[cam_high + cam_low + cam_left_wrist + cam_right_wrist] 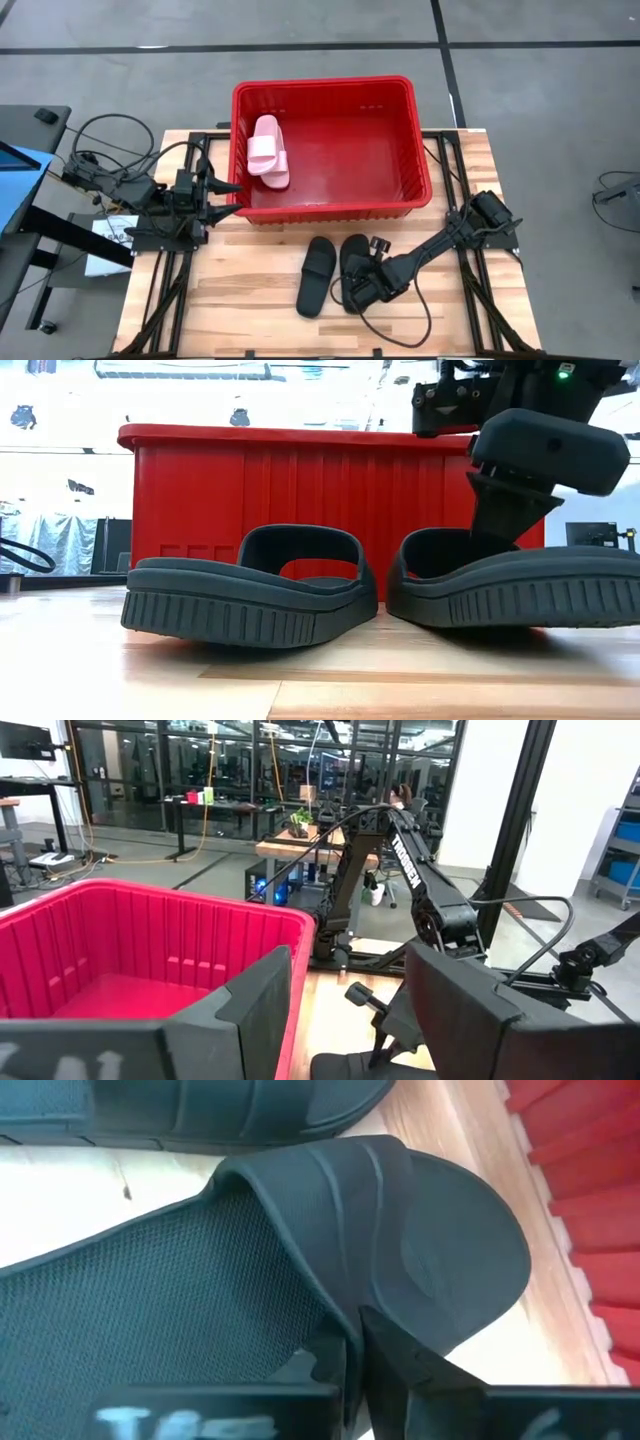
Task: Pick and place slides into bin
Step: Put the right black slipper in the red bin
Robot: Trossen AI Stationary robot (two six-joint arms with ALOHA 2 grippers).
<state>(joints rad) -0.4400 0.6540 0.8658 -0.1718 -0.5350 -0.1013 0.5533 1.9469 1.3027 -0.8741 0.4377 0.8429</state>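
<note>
The red bin [420,130] stands at the table's far middle. Two pale pink slides lie overlapping on the bin's floor by its left wall. Two black slides lie side by side on the table near the bin, the left one [316,276] free on its sole, the right one [354,262] under my right gripper [364,286], which is shut on its strap. My left gripper [226,198] is open and empty at the bin's near left corner, level with the rim. My right gripper pinches the right black slide's wide strap [395,1295] at its edge, one finger under the strap over the footbed, the other on the strap's outer face. The fingers [497,520] come slanting down from the table's right. The slide's sole [520,605] rests on the table.
The bin's near wall [300,510] rises close behind both black slides. Bare wood table lies toward the near edge [260,320]. Cables and a stand lie off the table's left [100,160]. The right arm [450,235] reaches in from the right edge.
</note>
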